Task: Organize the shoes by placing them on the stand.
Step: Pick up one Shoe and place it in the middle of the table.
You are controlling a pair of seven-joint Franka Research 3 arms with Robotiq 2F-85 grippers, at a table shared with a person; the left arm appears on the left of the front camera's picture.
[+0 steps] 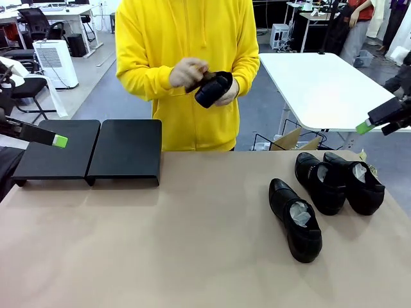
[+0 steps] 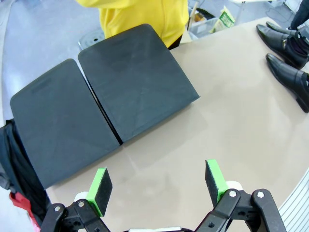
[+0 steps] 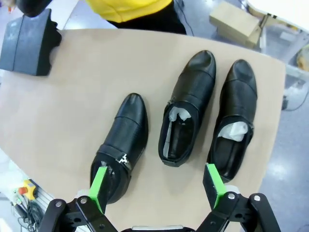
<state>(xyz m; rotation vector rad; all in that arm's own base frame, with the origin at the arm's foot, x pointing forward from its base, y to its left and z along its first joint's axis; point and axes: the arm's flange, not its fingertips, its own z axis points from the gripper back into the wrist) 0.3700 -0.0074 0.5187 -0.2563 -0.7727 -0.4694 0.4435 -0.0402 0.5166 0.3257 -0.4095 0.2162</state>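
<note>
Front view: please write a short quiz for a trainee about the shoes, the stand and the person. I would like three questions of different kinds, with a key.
1. Count: how many glossy black leather shoes with white paper inside lie on the beige table?
2. True or false: one shoe already stands on the low, flat, matte black stand.
3. Choose one: what do the hands of the person in the yellow hooded top hold?
A. a black shoe
B. a white box
C. nothing

Key: 1. three; 2. false, nothing stands on it; 3. A.
</note>
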